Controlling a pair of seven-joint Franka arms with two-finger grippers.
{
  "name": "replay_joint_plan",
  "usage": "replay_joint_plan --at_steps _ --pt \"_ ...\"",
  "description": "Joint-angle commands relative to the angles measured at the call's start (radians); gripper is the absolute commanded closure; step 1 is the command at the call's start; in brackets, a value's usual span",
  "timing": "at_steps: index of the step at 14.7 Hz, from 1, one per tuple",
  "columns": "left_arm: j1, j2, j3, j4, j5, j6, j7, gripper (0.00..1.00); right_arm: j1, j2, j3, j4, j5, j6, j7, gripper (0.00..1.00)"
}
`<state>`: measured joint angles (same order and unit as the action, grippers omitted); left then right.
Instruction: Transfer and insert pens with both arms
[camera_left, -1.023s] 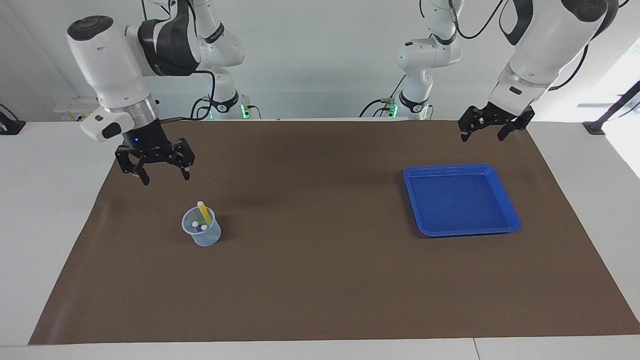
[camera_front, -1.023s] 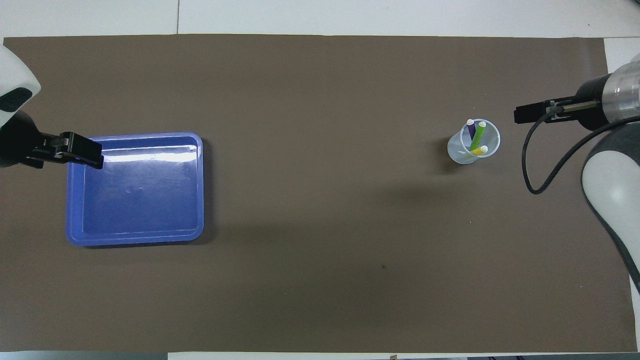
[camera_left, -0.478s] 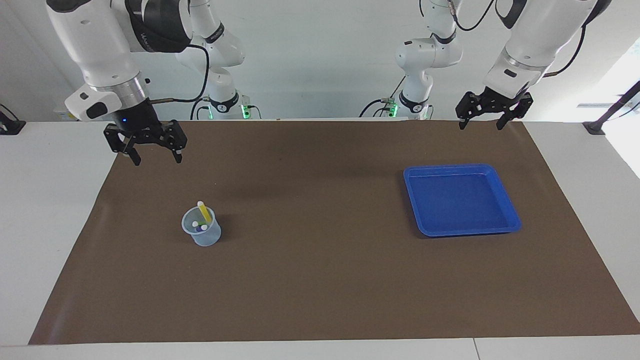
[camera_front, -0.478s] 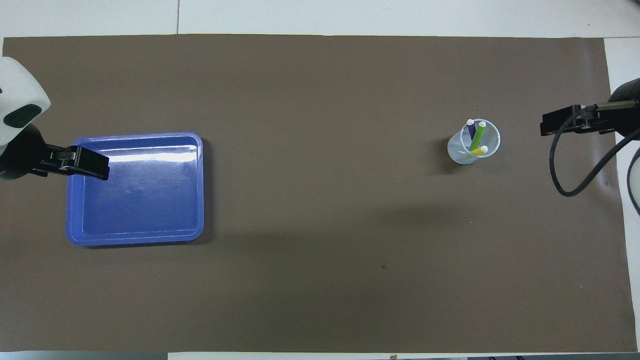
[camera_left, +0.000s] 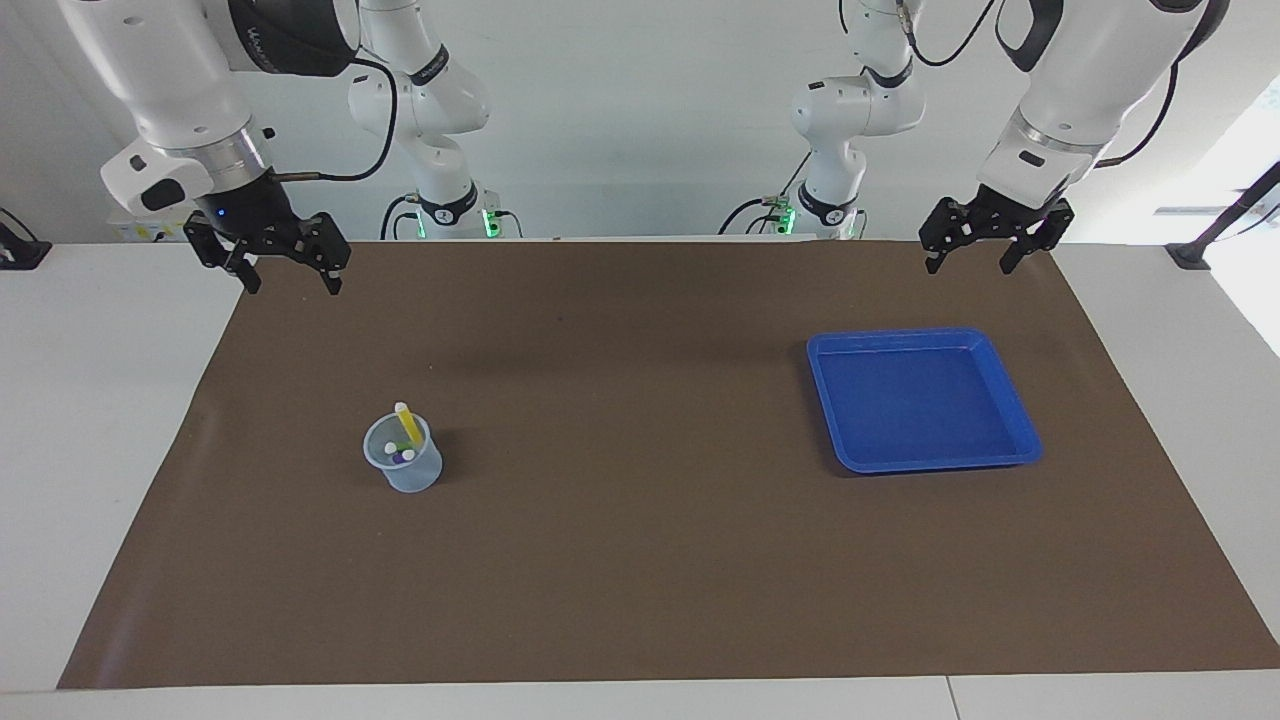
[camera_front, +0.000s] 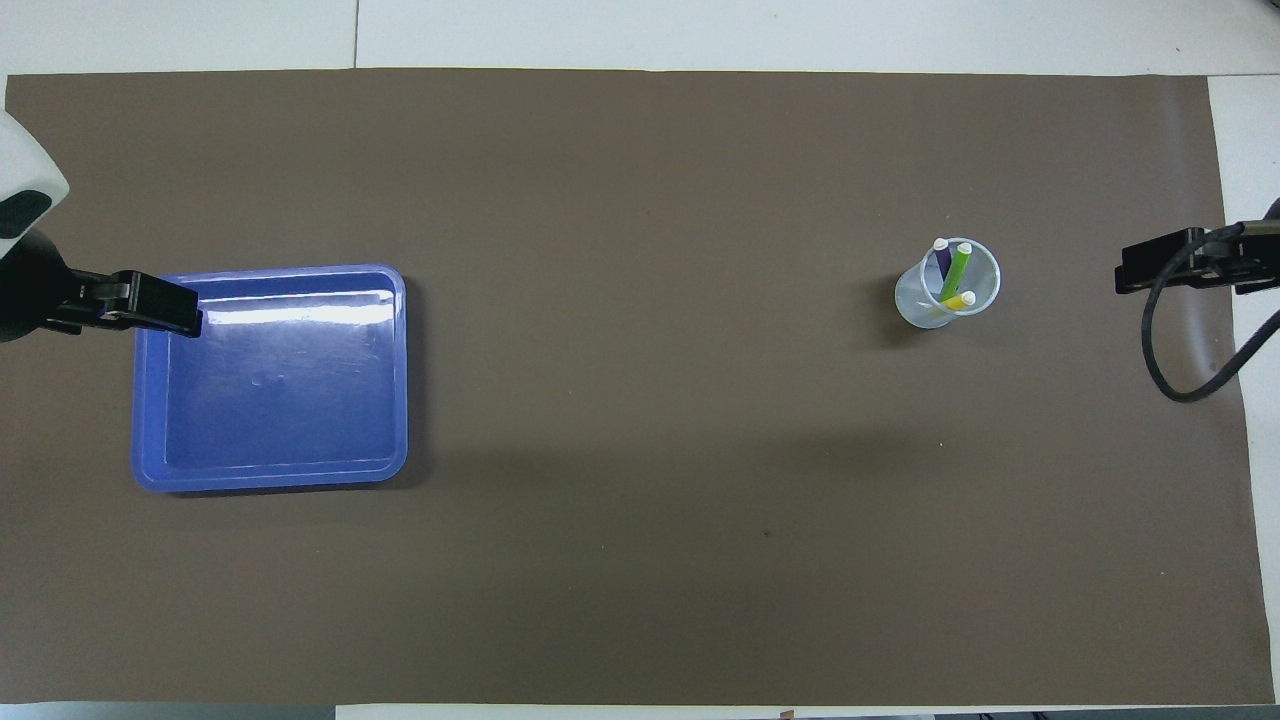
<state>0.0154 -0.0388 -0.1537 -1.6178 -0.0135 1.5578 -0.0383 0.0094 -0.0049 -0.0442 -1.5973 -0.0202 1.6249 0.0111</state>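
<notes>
The green pen (camera_front: 957, 268), the purple pen (camera_front: 942, 262) and the yellow pen (camera_left: 404, 421) stand together in a clear cup (camera_left: 405, 470), pale ends up, toward the right arm's end of the table. The cup also shows in the overhead view (camera_front: 925, 305). My right gripper (camera_left: 292, 286) is open and empty, raised over the brown mat's edge by the robots, well apart from the cup; it also shows in the overhead view (camera_front: 1160, 272). My left gripper (camera_left: 968, 266) is open and empty, raised over the mat's edge by the robots, near the blue tray; it shows overhead too (camera_front: 160, 305).
An empty blue tray (camera_left: 900, 337) lies toward the left arm's end of the table, also seen overhead (camera_front: 300, 272). A brown mat (camera_left: 640, 560) covers the table. Two smaller white arms (camera_left: 440, 120) (camera_left: 840, 120) with green lights stand by the wall.
My right gripper has risen and drawn back from beside the cup toward the robots' edge of the mat. My left gripper has shifted only slightly. The pens and cup have not moved.
</notes>
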Motion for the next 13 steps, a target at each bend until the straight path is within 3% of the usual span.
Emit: replay_joint_plan --at_steps 1,13 --pt "0.023 -0.016 0.002 -0.025 -0.023 0.021 0.012 0.00 -0.003 -0.017 -0.006 -0.013 0.003 -0.017 0.001 0.00" --pt "0.025 -0.018 0.000 -0.025 -0.023 0.024 0.011 0.00 -0.002 -0.017 0.006 -0.007 0.028 -0.039 0.013 0.00"
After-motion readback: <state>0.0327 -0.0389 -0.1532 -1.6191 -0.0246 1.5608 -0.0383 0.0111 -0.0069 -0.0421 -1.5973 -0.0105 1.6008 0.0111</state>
